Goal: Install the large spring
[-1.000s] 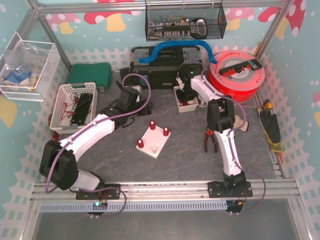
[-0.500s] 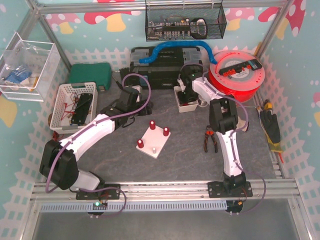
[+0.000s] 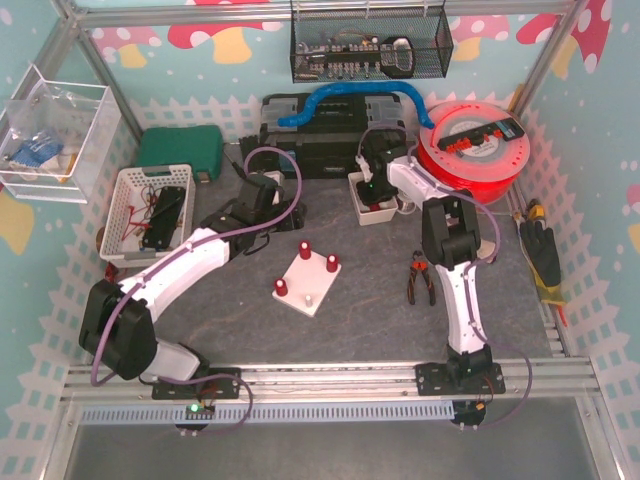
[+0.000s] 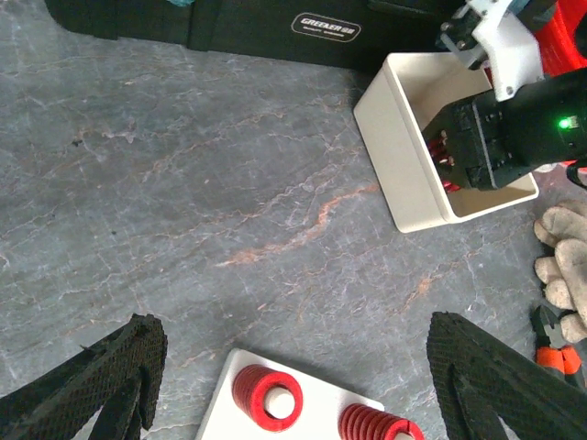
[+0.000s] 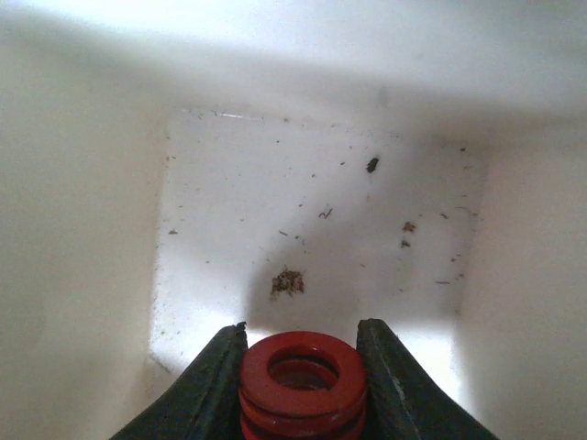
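Observation:
My right gripper [image 5: 301, 380] is down inside the white bin [image 3: 375, 199] and is shut on a large red spring [image 5: 303, 383], held between both fingers above the bin's speckled floor. From above, the right gripper [image 3: 372, 185] stands over that bin. The white peg plate [image 3: 308, 278] lies mid-table with three red springs on its pegs and one bare peg [image 3: 309, 299]. My left gripper [image 4: 303, 385] is open and empty, hovering over the plate's far edge, where two mounted springs [image 4: 268, 396] show. The bin also shows in the left wrist view [image 4: 404, 151].
Black-and-orange pliers [image 3: 419, 277] lie right of the plate. A white glove [image 4: 564, 261] lies by the bin. A black toolbox [image 3: 320, 140] and red spool [image 3: 475, 150] stand at the back, a white basket [image 3: 148, 212] at the left.
My right gripper has moved slightly to the right in the bin and its forearm has shifted right. The left arm has not moved.

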You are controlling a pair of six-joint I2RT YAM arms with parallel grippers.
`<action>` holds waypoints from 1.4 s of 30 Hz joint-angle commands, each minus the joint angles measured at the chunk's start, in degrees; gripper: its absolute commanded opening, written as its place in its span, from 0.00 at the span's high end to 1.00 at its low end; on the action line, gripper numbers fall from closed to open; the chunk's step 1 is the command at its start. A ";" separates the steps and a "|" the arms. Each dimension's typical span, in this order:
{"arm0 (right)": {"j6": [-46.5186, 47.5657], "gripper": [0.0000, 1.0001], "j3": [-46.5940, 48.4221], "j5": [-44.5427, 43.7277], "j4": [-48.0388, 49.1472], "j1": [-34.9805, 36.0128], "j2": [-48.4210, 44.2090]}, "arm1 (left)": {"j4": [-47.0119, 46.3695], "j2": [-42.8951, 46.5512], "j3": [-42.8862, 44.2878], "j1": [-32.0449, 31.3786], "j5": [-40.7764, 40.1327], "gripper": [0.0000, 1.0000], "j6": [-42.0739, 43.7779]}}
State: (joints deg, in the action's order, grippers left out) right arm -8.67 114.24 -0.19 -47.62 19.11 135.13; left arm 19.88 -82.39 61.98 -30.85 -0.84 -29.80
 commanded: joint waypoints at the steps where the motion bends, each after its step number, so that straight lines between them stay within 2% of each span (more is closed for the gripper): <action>1: 1.54 0.83 -3.08 0.38 5.64 -0.22 -8.41 | -0.62 1.23 1.26 0.32 -0.01 0.22 -0.50; 10: 6.20 0.87 -13.99 10.62 14.43 -0.22 -22.34 | -0.63 1.06 5.29 0.27 4.05 0.28 -4.17; 15: 8.89 0.88 -21.77 19.48 19.98 -0.14 -30.47 | -0.42 -0.45 8.91 0.34 10.07 0.40 -7.05; 19: 11.34 0.89 -26.65 22.18 23.06 0.34 -34.30 | 0.07 -1.35 10.80 0.37 14.39 0.49 -9.98; 24: 12.51 0.90 -27.32 24.83 24.36 1.03 -36.15 | 0.29 -2.33 12.57 1.35 19.28 0.52 -14.11; 28: 15.10 0.90 -30.83 24.50 29.38 4.14 -38.74 | 1.52 -3.61 14.42 3.04 21.74 0.49 -15.94; 35: 21.67 0.90 -46.31 21.47 46.16 10.08 -49.07 | 4.19 -5.06 16.75 5.71 26.38 0.51 -14.37; 39: 24.62 0.90 -50.96 18.23 49.03 12.91 -51.38 | 5.41 -5.50 16.71 5.51 31.01 0.53 -12.07; 42: 25.18 0.90 -52.88 17.15 51.59 14.07 -52.43 | 5.76 -5.93 16.43 5.12 33.07 0.50 -9.22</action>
State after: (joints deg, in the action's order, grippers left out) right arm 13.50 63.31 19.59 -3.46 31.97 84.47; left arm 23.86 -87.29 77.23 -25.32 26.98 -43.07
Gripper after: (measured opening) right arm 0.306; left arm 0.491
